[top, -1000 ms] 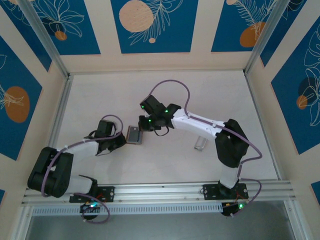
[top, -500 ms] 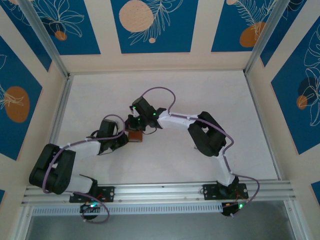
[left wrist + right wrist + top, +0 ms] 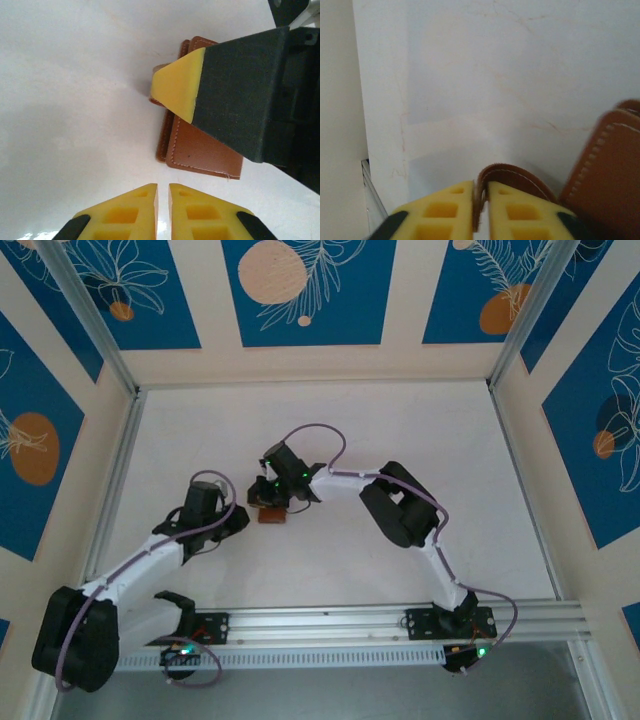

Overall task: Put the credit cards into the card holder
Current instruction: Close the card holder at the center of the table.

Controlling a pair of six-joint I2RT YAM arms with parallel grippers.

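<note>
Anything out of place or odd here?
Nothing is spilled or damaged. One thing stands out: the wallet lies folded shut on the table, so it could not take cards as it is. The right gripper pinches its tab. The left gripper hangs beside it, nearly shut and holding nothing.

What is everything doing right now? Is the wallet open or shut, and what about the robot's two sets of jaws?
Card holder: folded shut, lying on the table, brown outside up.
Tab: pulled up in a loop, pinched.
Right gripper: jaws shut on the card holder's tab.
Left gripper: jaws almost together, nothing between them, just short of the card holder.
</note>
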